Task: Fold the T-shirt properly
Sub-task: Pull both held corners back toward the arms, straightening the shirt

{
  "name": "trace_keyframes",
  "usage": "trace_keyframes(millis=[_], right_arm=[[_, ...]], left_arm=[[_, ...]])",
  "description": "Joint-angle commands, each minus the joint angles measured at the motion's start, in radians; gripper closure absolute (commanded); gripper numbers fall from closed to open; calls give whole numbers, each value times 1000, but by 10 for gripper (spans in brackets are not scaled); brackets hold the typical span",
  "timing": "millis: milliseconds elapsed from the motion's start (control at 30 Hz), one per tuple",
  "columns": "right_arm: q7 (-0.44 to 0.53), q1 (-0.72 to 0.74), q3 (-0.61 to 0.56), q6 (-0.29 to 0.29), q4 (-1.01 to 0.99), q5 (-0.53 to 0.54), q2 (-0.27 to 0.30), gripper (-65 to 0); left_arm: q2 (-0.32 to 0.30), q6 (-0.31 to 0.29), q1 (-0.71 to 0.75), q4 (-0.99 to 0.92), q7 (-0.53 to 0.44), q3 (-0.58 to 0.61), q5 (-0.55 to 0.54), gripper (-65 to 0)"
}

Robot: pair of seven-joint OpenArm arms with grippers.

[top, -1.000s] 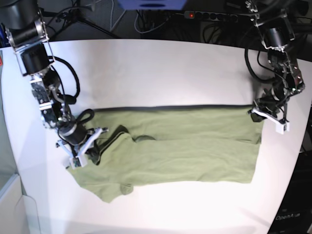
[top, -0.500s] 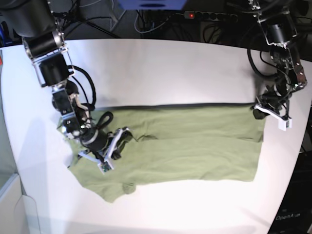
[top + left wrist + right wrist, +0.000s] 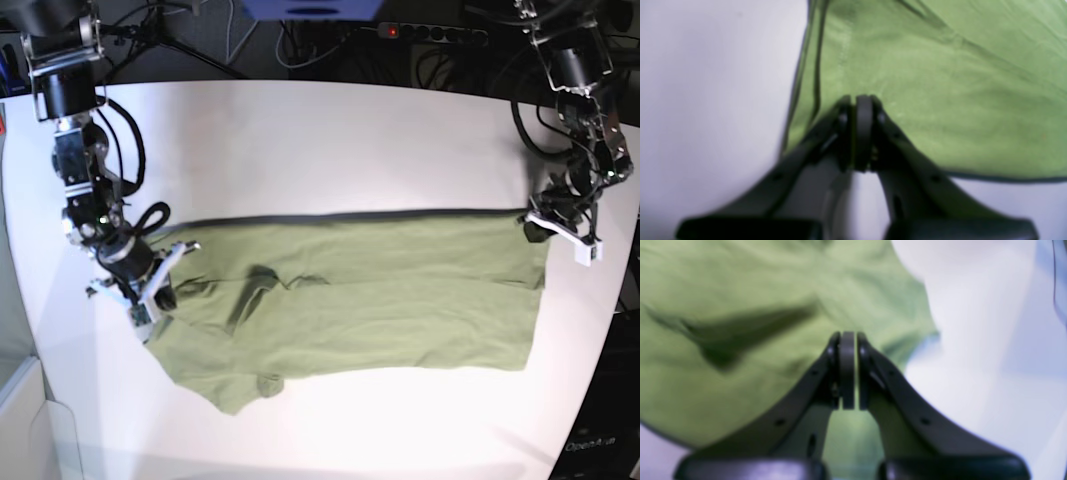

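T-shirt [image 3: 370, 300]: long axis across the table [image 3: 320, 150], bare table all round; my left fingers [image 3: 860, 110] and right fingers [image 3: 847, 343] clenched on its ends.

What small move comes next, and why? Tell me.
Probably draw the right end effector outward, away from the left end effector, to tension the T-shirt. Both look shut at opposite ends of it, yet creases and a bunched fold remain near the right end effector on the table.

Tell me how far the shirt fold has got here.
Done: the T-shirt lies as a long band on the table, apparently folded once lengthwise. In hand: left hand and right hand, both shut, sit at opposite ends. Left: the crosswise folds.
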Motion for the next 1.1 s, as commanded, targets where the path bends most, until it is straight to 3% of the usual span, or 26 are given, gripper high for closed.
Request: trace_keyframes(millis=[0, 233, 367, 800, 1067], right_arm=[[37, 11, 18, -3, -6, 4, 12, -1], [135, -23, 23, -3, -167, 4, 12, -1], [143, -43, 27, -3, -219, 5, 12, -1], [138, -296, 87, -5, -38, 4, 13, -1], [141, -457, 150, -6, -4, 5, 10, -1]], left_arm=[[-18, 14, 1, 5, 32, -1, 33, -28], [-18, 14, 1, 5, 32, -1, 33, -28], [-18, 14, 1, 5, 38, -1, 33, -28], [-74, 13, 51, 6, 41, 5, 33, -28], [-122, 13, 114, 6, 39, 161, 33, -28]])
